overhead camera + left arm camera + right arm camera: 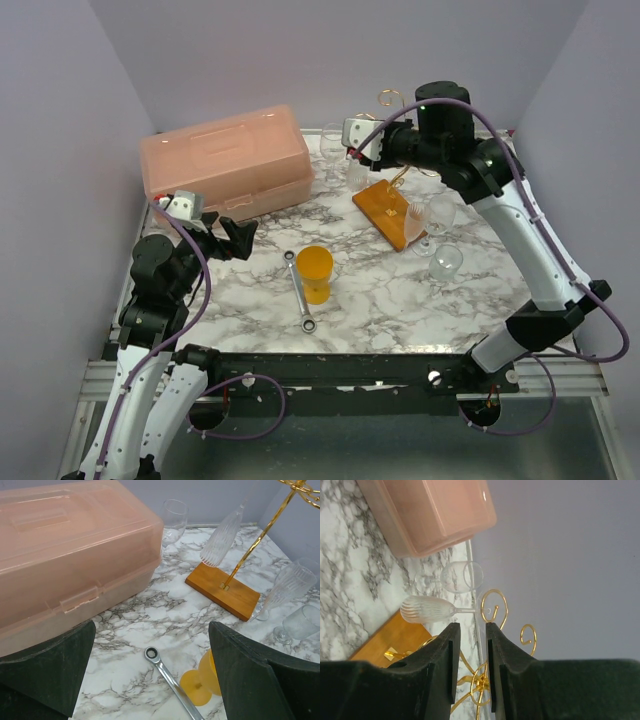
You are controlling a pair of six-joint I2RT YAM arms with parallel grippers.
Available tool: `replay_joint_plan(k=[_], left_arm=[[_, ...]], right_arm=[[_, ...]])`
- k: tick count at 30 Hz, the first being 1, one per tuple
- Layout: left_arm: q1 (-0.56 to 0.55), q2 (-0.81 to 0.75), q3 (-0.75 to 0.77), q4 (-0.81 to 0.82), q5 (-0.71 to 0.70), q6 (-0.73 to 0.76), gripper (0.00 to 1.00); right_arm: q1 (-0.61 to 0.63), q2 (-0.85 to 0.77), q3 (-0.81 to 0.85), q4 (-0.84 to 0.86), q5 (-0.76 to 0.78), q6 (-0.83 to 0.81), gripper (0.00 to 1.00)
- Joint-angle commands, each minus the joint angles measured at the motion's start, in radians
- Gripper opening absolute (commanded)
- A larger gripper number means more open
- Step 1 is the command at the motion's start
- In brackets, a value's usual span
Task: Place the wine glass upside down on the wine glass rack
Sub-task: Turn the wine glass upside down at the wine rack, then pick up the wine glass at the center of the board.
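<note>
A clear ribbed wine glass point(427, 609) hangs bowl-down by its foot from a gold curl of the wine glass rack point(493, 609). It also shows in the left wrist view point(222, 539) and the top view point(358, 173). The rack has a gold stem point(255, 542) and a flat orange-brown base point(390, 212). My right gripper point(472, 627) is level with the rack's top, close to the glass's stem. Its jaws are a narrow gap apart with nothing between them. My left gripper point(152, 630) is wide open and empty, high over the marble at the left point(232, 238).
A pink plastic box point(225, 160) fills the back left. An orange goblet point(315, 272) and a ratchet wrench point(300, 290) lie mid-table. A clear glass point(333, 140) stands behind the rack. A ribbed glass point(437, 215) and a round glass point(447, 262) stand to its right.
</note>
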Motion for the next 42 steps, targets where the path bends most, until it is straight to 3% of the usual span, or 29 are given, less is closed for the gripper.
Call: replay_joint_plan(k=[1, 9, 17, 24, 36, 42], left_arm=[[0.009, 0.006, -0.007, 0.031, 0.070, -0.028, 0.98], [0.008, 0.046, 0.002, 0.050, 0.191, -0.077, 0.99], [-0.014, 0.097, 0.017, 0.059, 0.179, -0.117, 0.99], [-0.031, 0.124, 0.042, 0.022, 0.240, -0.198, 0.99], [-0.045, 0.020, 0.002, -0.062, 0.309, -0.266, 0.99], [-0.045, -0.047, -0.012, -0.092, 0.327, -0.341, 0.98]], right_arm=[[0.009, -0.051, 0.080, -0.130, -0.133, 0.153, 0.33], [-0.004, -0.130, 0.046, -0.162, -0.120, 0.352, 0.34], [-0.242, -0.176, 0.046, -0.163, -0.258, 0.451, 0.34], [-0.382, -0.323, -0.112, -0.119, -0.295, 0.531, 0.34], [-0.399, -0.628, -0.339, -0.127, -0.050, 0.690, 0.34], [-0.398, -0.693, -0.372, -0.191, -0.123, 0.750, 0.34]])
